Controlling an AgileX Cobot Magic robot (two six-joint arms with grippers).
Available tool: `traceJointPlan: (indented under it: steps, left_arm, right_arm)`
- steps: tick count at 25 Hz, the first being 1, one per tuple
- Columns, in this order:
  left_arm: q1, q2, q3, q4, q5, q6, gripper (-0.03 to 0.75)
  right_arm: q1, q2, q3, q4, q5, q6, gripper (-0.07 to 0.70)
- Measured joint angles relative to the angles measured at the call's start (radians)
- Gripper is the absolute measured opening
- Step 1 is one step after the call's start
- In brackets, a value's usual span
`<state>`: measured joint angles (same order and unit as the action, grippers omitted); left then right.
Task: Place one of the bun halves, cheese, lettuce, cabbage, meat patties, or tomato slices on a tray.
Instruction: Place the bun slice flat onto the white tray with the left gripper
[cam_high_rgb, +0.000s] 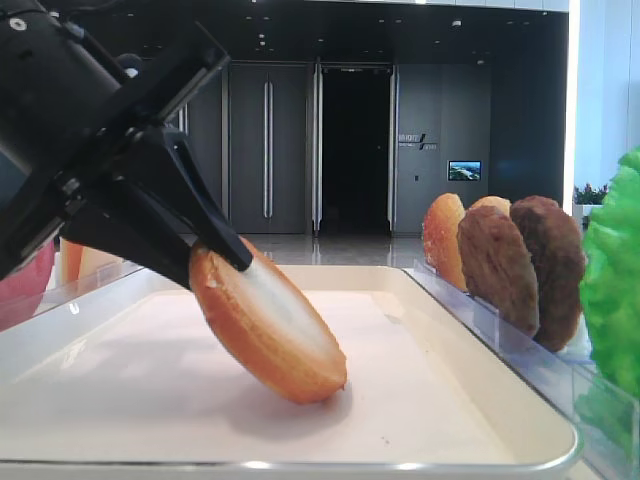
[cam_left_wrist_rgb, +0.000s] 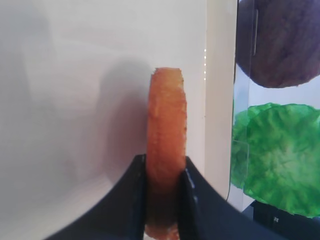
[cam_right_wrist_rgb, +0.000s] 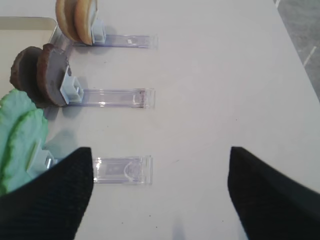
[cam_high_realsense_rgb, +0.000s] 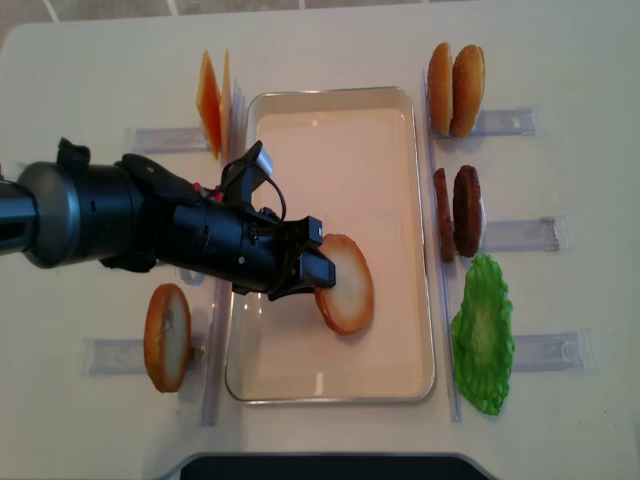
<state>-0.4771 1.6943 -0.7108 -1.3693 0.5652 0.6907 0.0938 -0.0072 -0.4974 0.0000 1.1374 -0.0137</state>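
Note:
My left gripper (cam_high_realsense_rgb: 315, 265) is shut on a bun half (cam_high_realsense_rgb: 347, 285), golden-brown with a paler face. The bun half (cam_high_rgb: 275, 325) leans tilted, and its lower edge touches the floor of the cream-white tray (cam_high_rgb: 450, 400). In the left wrist view the bun half (cam_left_wrist_rgb: 167, 125) stands edge-on, with the black fingers (cam_left_wrist_rgb: 135, 200) pressed against both of its sides. My right gripper (cam_right_wrist_rgb: 160, 150) hangs open over bare table, right of the tray, with nothing between its fingers.
Clear holders flank the tray (cam_high_realsense_rgb: 410, 200). On the right stand two bun halves (cam_high_realsense_rgb: 455, 90), two meat patties (cam_high_realsense_rgb: 457, 212) and green lettuce (cam_high_realsense_rgb: 483, 335). On the left are cheese slices (cam_high_realsense_rgb: 212, 100) and a round orange disc (cam_high_realsense_rgb: 167, 337). An empty holder end (cam_right_wrist_rgb: 122, 170) lies near the right gripper.

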Motion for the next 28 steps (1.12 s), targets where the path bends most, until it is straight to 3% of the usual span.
traceJointPlan:
  steps: [15, 18, 24, 28]
  left_arm:
    - [0.0, 0.0, 0.0, 0.0, 0.0, 0.0, 0.125]
    - [0.0, 0.0, 0.0, 0.0, 0.0, 0.0, 0.179]
    - [0.0, 0.0, 0.0, 0.0, 0.0, -0.002, 0.396]
    - [0.0, 0.0, 0.0, 0.006, -0.007, -0.028, 0.47]
  right_arm:
    - [0.0, 0.0, 0.0, 0.0, 0.0, 0.0, 0.555]
    - [0.0, 0.0, 0.0, 0.0, 0.0, 0.0, 0.555]
    - [0.0, 0.0, 0.0, 0.0, 0.0, 0.0, 0.555]
    - [0.0, 0.0, 0.0, 0.0, 0.0, 0.0, 0.555]
